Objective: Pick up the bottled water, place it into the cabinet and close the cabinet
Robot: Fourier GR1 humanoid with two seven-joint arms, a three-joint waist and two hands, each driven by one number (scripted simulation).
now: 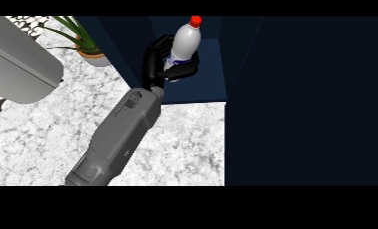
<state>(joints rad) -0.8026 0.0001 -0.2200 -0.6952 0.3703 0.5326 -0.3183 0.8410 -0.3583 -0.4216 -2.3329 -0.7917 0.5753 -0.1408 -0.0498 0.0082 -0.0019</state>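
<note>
- Bottle point(184, 40): long axis close to upright. The cap end points up and away from the forearm and leans slightly to the view's right; the base end points down into the hand.
- Left hand point(156, 65): clamped on the bottle. The fingers curl round its lower body from the left, and the thumb crosses below and to the right of the label.
- Position relative to the hand: the upper body and cap stand clear above the fingers. The lower part sits inside the grasp and the base is hidden by it.
- Location: the bottle is held inside the open bay of the cabinet point(210, 73), against its dark blue interior. Whether the base rests on the cabinet floor cannot be told.
- Appearance: white body narrowing to a rounded shoulder, with a red cap. A blue label shows partly between the fingers.
- Forearm: grey, entering from the lower left and running up and right to the wrist, just below the hand.
- Door point(303, 103): a large dark panel to the right of the hand that fills the right side of the view.
- Counter point(184, 143): pale marbled top, below and beside the forearm.
- Plant point(85, 43): potted, to the left of the hand and apart from it.
- Grey object point(26, 68): further left, well apart from the hand.
- Right hand: does not show.
</note>
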